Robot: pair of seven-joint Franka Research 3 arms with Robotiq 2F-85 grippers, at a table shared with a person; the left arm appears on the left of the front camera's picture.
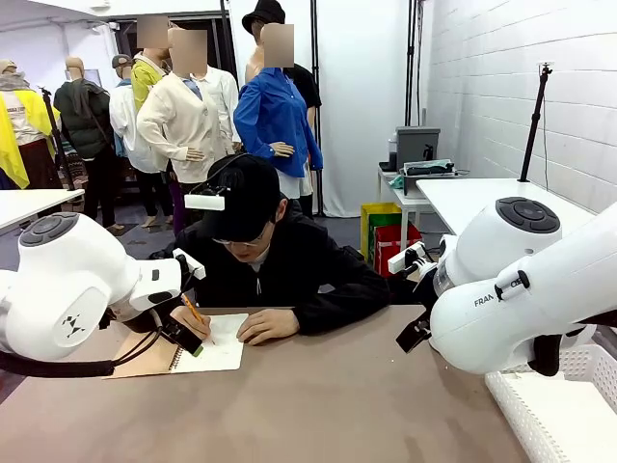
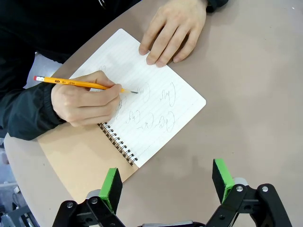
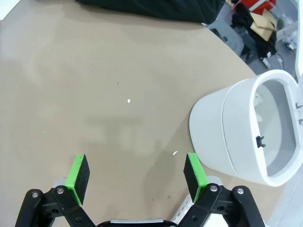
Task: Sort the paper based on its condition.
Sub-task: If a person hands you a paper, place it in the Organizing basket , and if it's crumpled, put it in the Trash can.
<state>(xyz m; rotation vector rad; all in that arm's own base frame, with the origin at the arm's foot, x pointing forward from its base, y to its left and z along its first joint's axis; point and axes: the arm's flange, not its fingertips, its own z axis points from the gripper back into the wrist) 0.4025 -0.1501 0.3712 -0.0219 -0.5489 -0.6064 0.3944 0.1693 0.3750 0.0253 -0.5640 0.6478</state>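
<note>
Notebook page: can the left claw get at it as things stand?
Probably not cleanly. The open left claw hovers near the notebook page, but the person's writing hand and other hand both rest on it, and it is spiral-bound.

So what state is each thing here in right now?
Notebook: open, lying flat, partly scribbled on.
Pencil: held in the person's hand, tip on the notebook.
Left gripper: open, empty.
Right gripper: open, empty.
Basket: white paper in the visible part.
</note>
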